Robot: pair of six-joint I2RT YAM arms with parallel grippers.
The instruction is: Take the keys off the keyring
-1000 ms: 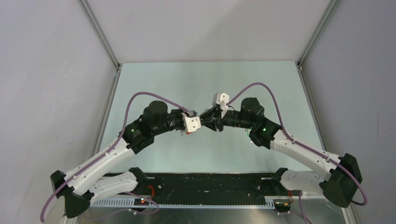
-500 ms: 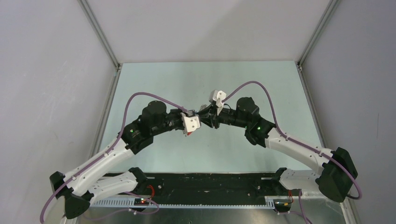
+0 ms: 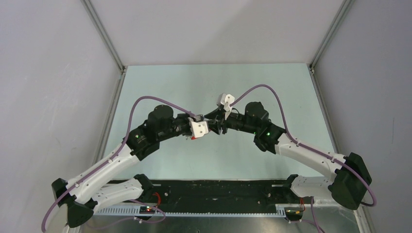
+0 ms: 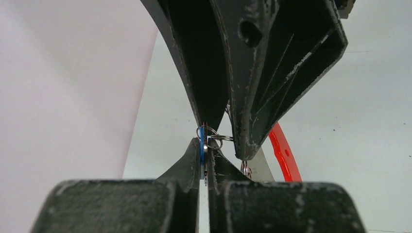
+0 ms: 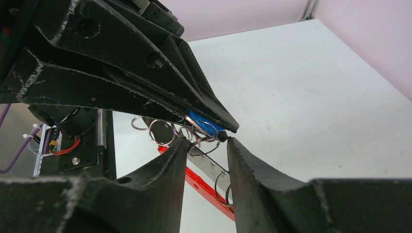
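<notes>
Pale green table (image 3: 165,82), grey walls (image 3: 48,73) enclosing it on three sides. Both arms are reaching inward and meeting tip to tip above the middle of the table. Left gripper (image 4: 204,145) is clenching flat on the blue key (image 4: 201,149): the blue head is sitting pinched between the two pads, no gap showing. Right gripper (image 5: 204,141) is facing it, jaws standing apart with a clear gap; its tips are sitting just beside the left tips, and a few of the small split rings (image 5: 160,132) are lying in that gap, touch not confirmable. More of those wire rings are hanging in a cluster just below the left fingers. The keyring (image 4: 283,150) is hanging beneath both grippers, its red band curving down and away and its grey strip running under the right fingers. Other keys are not showing clearly in any view.
</notes>
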